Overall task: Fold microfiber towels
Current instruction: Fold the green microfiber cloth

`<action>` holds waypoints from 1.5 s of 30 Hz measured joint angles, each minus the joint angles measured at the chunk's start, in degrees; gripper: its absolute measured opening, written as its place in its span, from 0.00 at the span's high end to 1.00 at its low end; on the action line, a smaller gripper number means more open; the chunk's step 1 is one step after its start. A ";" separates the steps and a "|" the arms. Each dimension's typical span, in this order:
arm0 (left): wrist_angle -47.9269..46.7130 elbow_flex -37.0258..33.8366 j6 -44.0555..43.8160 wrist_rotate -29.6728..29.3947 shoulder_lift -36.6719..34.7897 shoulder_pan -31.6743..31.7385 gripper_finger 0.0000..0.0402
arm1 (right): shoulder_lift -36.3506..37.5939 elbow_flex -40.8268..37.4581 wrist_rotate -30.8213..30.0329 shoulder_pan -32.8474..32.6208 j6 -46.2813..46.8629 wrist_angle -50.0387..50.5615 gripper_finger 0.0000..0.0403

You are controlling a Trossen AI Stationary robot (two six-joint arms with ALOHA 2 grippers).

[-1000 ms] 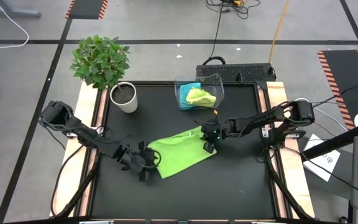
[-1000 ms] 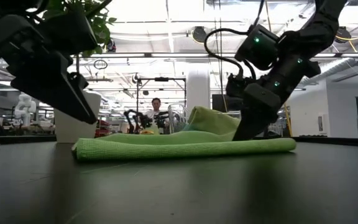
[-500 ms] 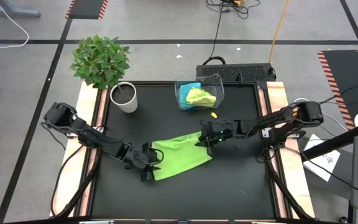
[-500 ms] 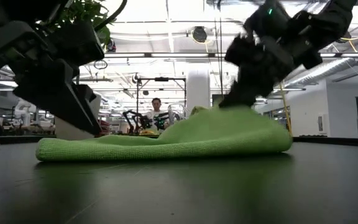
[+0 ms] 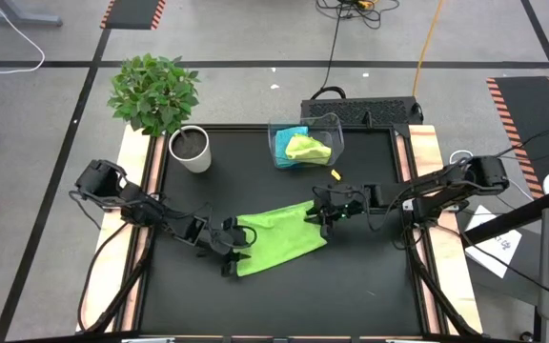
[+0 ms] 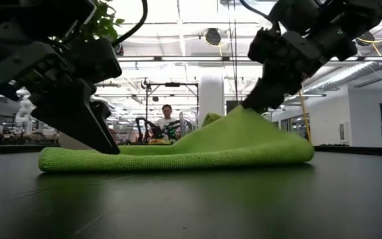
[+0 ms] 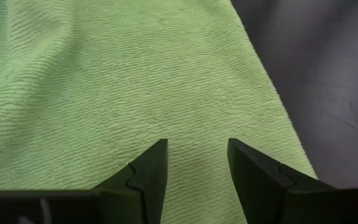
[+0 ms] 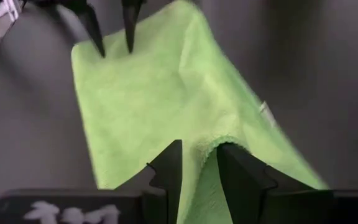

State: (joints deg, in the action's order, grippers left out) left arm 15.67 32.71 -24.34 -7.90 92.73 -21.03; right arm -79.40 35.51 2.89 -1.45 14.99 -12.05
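Left pincer (image 5: pixel 231 250) down at the near-left edge of the green towel (image 5: pixel 276 238), fingers parted with fuzzy cloth under the tips, nothing pinched. Looks like pinning duty; best kept pressed flat so the layer doesn't slide on the bench (image 5: pixel 370 286).

Right pincer (image 5: pixel 324 215) at the towel's far-right corner, fingers narrow with a raised ridge of cloth between them, lifting it into a peak. Probably mid-fold: carry that corner across toward the left pincer, edges lined up, then let go low. Other towels (image 5: pixel 301 147) bunched in the bin (image 5: pixel 336 131) beyond the right pincer.
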 joint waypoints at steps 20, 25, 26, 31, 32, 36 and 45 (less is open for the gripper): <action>-8.03 0.26 0.99 0.37 -0.24 5.53 0.58 | -0.05 0.02 -4.91 -8.41 1.89 0.20 0.78; -8.11 0.22 4.40 0.42 -0.22 5.83 0.58 | -3.30 -1.71 -2.57 -9.99 2.10 -0.32 0.78; -8.11 0.22 4.76 0.44 -0.22 5.97 0.58 | -4.37 -1.95 -2.56 -10.00 2.40 -0.66 0.78; -7.62 0.13 4.51 0.61 -0.17 7.03 0.58 | -10.76 -2.47 -2.68 -9.93 4.92 -1.22 0.78; -7.61 0.13 4.49 0.81 -0.17 7.21 0.58 | -11.84 -2.30 -2.56 -9.93 5.80 -2.06 0.78; -7.75 0.13 4.33 1.05 -0.17 7.94 0.58 | -16.26 -2.14 0.46 -10.20 10.77 -3.93 0.78; -12.91 0.20 4.33 0.82 -0.23 11.12 0.58 | -22.80 -2.30 6.99 -16.54 16.83 -18.69 0.79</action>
State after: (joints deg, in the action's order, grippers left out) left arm 2.75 32.91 -20.01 -7.08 92.49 -9.90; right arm -102.19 33.21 9.88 -17.99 31.82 -30.73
